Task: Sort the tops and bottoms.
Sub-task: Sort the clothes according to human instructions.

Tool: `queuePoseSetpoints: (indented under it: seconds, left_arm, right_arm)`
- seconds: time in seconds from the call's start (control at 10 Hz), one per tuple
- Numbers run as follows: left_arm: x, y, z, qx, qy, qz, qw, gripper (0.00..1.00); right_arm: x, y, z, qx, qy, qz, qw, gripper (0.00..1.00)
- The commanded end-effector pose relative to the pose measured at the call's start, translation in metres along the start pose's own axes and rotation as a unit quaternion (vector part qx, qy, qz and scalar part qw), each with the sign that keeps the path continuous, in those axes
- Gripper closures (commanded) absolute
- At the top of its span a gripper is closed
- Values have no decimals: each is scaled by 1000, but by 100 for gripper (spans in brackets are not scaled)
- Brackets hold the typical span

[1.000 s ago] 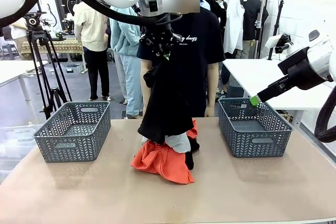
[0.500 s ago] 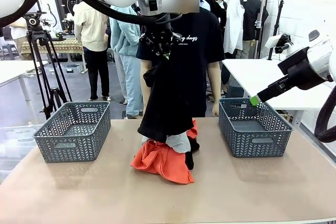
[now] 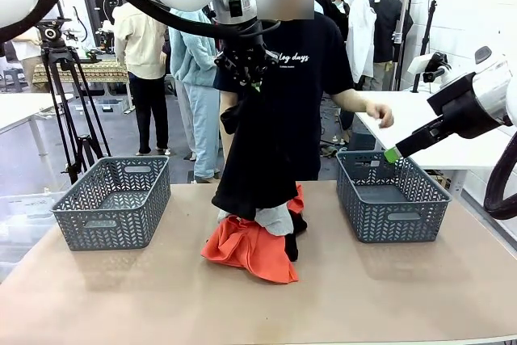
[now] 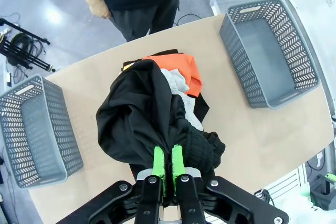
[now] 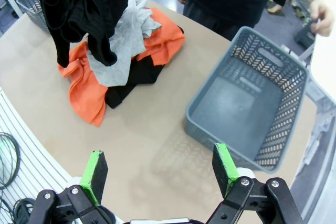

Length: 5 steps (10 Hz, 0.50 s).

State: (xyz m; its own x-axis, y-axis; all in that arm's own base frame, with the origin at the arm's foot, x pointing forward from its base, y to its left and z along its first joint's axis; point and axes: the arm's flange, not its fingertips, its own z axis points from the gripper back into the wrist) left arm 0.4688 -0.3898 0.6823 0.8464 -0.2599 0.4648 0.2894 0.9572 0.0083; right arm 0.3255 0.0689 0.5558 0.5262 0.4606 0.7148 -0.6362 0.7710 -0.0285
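The left gripper (image 3: pixel 245 66), high in the upper centre of the front view, has its green pads pinched together on a black garment (image 3: pixel 266 151). The cloth hangs in a long drape from the jaws down to the pile at the middle of the table (image 3: pixel 363 296), though whether its hem touches the heap cannot be told. In the left wrist view the same garment bunches directly beyond the fingers, covering much of the pile.

On the table lie an orange top (image 3: pixel 246 248), spread toward the near edge, and a grey top (image 3: pixel 279 217) crumpled on it, with another black cloth (image 5: pixel 128 85) partly tucked beneath both.

The right gripper (image 5: pixel 157 156) hovers at the right of the front view, beside the right basket (image 3: pixel 396 216) — its pads stand wide apart, gripping nothing. A matching left basket (image 3: pixel 109 216) sits at the left of the table. A person in a black printed T-shirt stands behind the table, one hand (image 3: pixel 378 111) raised above the right basket's far side.
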Motion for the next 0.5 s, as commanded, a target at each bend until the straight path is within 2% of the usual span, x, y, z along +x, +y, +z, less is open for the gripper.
queuePoseSetpoints:
  seconds: [0.0, 0.4]
  left_arm:
    - [0, 3, 6, 3, -4, 0, 1000, 100]
    - [0, 3, 6, 3, -4, 0, 1000, 100]
  right_arm:
    - [-1, 0, -2, 10, 0, -2, 1000, 0]
    - [-1, 0, -2, 10, 0, -2, 1000, 0]
